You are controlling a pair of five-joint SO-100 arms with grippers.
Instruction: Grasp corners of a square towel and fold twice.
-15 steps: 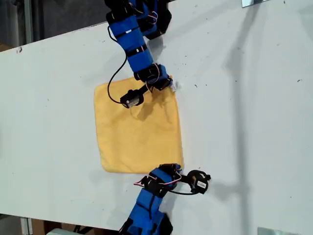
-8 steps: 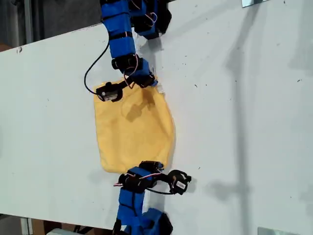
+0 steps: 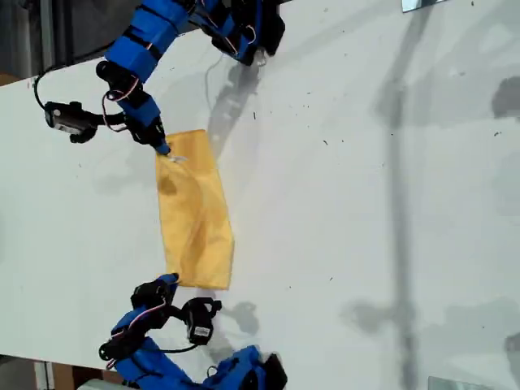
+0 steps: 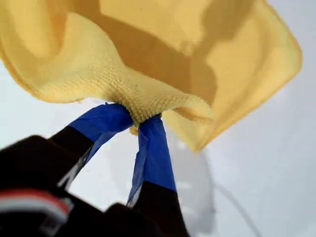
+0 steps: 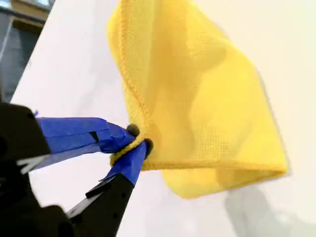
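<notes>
Towel (image 3: 195, 215) lies folded to a narrow strip left of centre in the exterior view, on the table (image 3: 366, 203). To finish the first fold well, lower both corners onto the left edge together, then let go. My first gripper (image 4: 136, 118) and my second gripper (image 5: 136, 145) each pinch a corner; arms reach leftward.
</notes>
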